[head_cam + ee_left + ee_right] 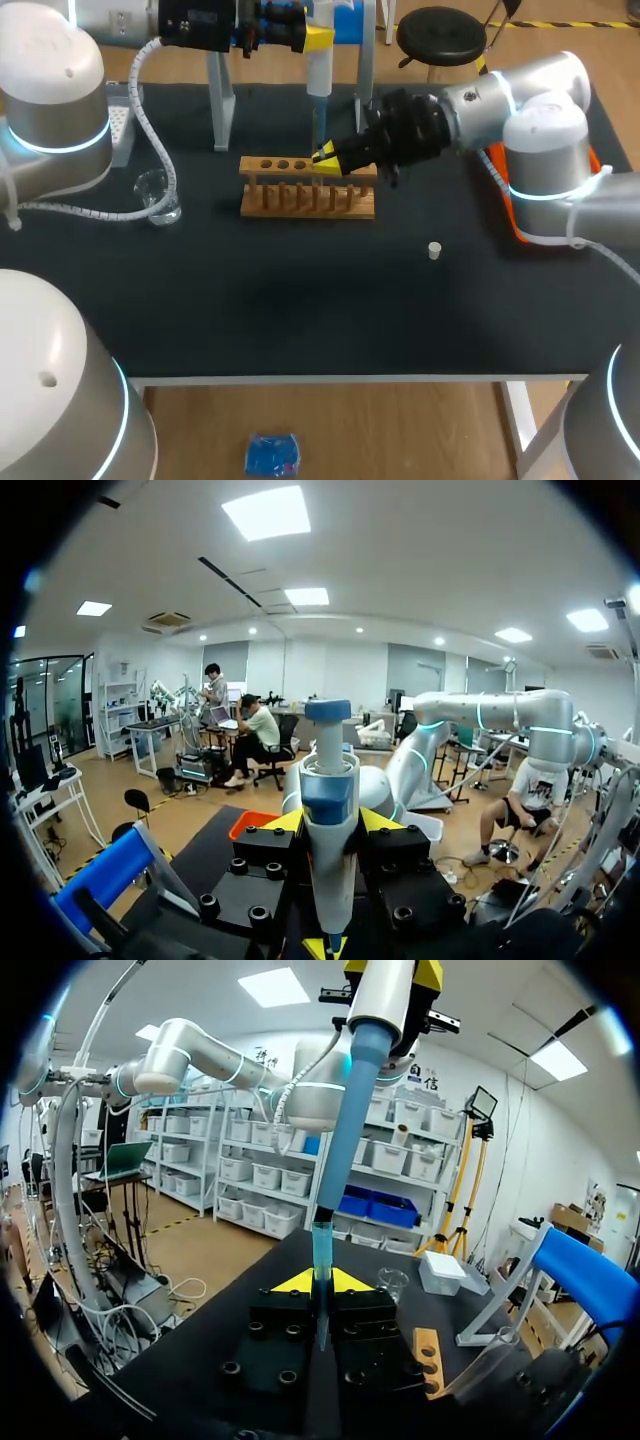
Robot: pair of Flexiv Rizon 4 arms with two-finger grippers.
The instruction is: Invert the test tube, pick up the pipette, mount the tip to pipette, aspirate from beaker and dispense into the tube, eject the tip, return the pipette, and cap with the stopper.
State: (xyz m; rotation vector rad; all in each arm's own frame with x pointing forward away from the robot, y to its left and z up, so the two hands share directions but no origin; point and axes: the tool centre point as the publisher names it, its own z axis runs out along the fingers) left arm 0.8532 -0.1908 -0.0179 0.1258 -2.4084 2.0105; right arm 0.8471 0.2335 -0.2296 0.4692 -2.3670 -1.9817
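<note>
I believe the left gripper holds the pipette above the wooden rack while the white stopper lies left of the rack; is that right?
Not quite: the head view shows the white stopper lying right of the wooden rack. The left gripper does hold the pipette above it.

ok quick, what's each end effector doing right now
left end effector: closed, holding the pipette
right end effector: closed on the pipette tip, as far as it shows

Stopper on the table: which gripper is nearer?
Right. The right gripper holds the pipette tip by the rack's end, just beyond the stopper; the left gripper is raised farther back, holding the pipette.
</note>
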